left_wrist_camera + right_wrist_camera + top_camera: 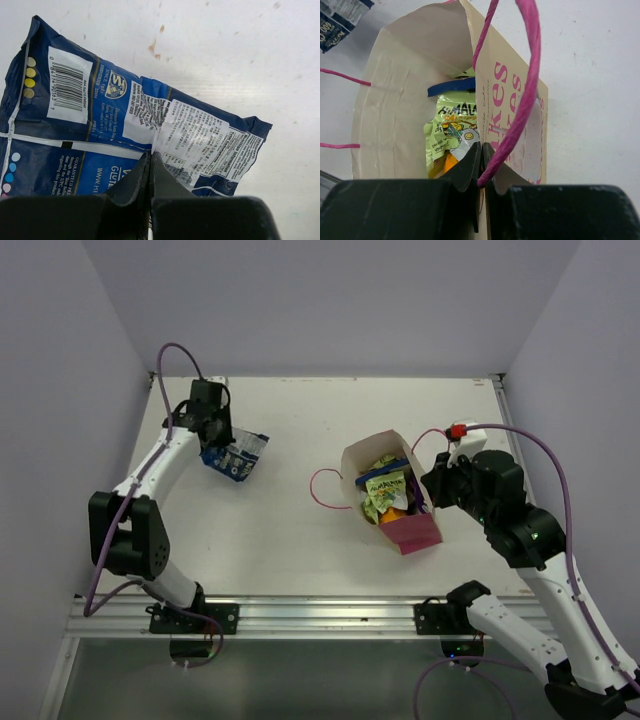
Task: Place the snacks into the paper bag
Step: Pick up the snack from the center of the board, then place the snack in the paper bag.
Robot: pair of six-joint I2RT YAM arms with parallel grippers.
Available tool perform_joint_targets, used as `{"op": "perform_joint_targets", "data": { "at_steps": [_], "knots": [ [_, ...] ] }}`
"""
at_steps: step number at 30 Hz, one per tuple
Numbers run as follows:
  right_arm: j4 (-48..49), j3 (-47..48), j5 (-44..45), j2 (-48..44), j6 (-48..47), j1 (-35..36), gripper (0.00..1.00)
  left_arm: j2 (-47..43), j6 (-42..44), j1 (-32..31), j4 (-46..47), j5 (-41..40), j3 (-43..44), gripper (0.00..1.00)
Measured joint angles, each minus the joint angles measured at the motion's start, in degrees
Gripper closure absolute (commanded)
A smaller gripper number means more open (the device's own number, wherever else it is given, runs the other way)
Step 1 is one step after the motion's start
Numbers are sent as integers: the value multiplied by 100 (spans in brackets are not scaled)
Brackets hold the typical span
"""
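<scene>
A dark blue snack packet [240, 454] [100, 115] is held up over the table's far left, its barcode side up. My left gripper [214, 438] [151, 155] is shut on its far side, the foil pinched between the fingertips. The cream paper bag [356, 462] [395, 100] with pink sides stands open at centre right. Inside it are green packets [386, 488] [451, 125], a dark blue one [452, 86] and an orange one [448, 164]. My right gripper [433, 486] [481, 147] is shut on the bag's printed wall, right where the pink cord handle [520, 107] is fixed.
The bag's other pink handle loop [324, 490] lies on the table to its left. A metal rail [320, 614] runs along the near edge. Lilac walls close in the left, right and back. Small brown stains [154, 47] mark the table beyond the packet.
</scene>
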Motion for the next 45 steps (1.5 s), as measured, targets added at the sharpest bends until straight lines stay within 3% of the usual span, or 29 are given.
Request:
{"op": "perform_joint_targets", "data": {
  "at_steps": [12,23,39,45],
  "knots": [
    [0,0,0,2,0,0,93,-988,-63,0,107,931,470,100],
    [0,0,0,13,0,0,93,-1869,-313,-234,337,1088,885,100],
    [0,0,0,37,2,0,93,-2050,-457,-1978,520,898,1523,100],
    [2,0,0,37,2,0,93,-1915,-391,-2931,708,577,1652,100]
  ]
}}
